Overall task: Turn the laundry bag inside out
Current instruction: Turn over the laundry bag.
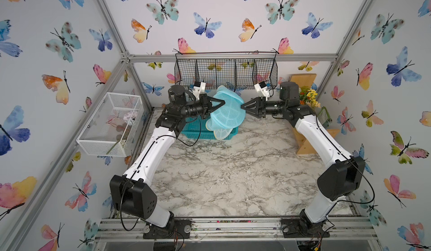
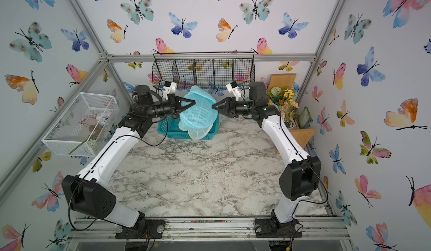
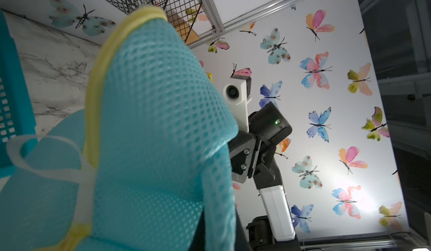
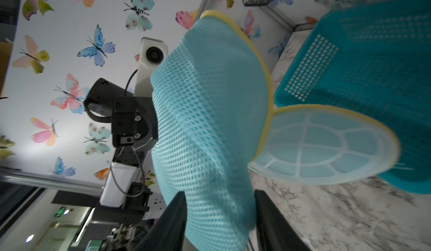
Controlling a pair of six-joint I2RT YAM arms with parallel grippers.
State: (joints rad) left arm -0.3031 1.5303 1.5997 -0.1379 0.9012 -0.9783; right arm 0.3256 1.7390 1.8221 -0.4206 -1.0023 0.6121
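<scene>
Laundry bag [image 1: 227,114]: light-turquoise mesh, yellow piping [image 3: 98,79], white ribbon [image 3: 46,172], crumpled, one round end [image 4: 326,149] hanging; held above teal basket [image 1: 198,134]. Left claw [image 1: 224,102] clamped on mesh; right claw [image 1: 242,106] parted, mesh between.

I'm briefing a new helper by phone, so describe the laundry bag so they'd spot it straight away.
Look to the back of the marble table, under the black wire wall basket. There, above the teal plastic basket, the laundry bag hangs from the left end effector. Unlike the rigid basket, it is soft pale-turquoise mesh with yellow piping and round ends.
</scene>
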